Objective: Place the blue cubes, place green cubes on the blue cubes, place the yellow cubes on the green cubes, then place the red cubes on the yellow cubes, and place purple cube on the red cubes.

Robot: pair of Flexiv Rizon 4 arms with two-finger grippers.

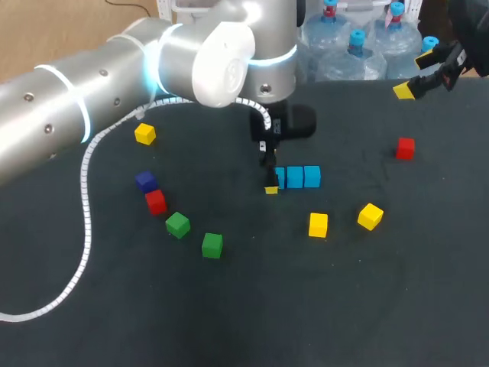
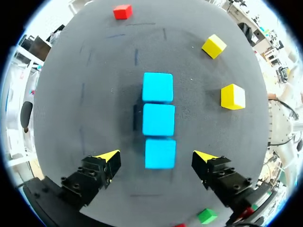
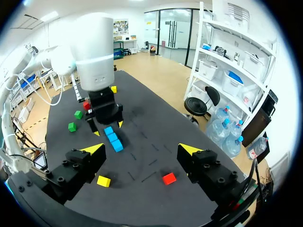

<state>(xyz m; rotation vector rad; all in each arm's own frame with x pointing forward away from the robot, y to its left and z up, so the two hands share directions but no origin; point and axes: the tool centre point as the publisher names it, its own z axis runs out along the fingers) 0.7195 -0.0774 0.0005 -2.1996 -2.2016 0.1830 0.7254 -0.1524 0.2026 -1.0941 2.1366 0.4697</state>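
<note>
Step one looks done: blue cubes [image 1: 296,177] make a row at centre, left gripper [image 2: 157,157] spread over them; green cubes [image 1: 177,224], lower left, come next.

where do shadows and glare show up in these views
Left wrist view: the blue cubes cast a soft shadow on the side away from the yellow cubes; head view: bright sheen on the white shell of the left arm.

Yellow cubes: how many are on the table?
3. One yellow cube sits far left; another lies near the blue row, on the robot's side; the third right of it. The left arm may hide others.
</note>
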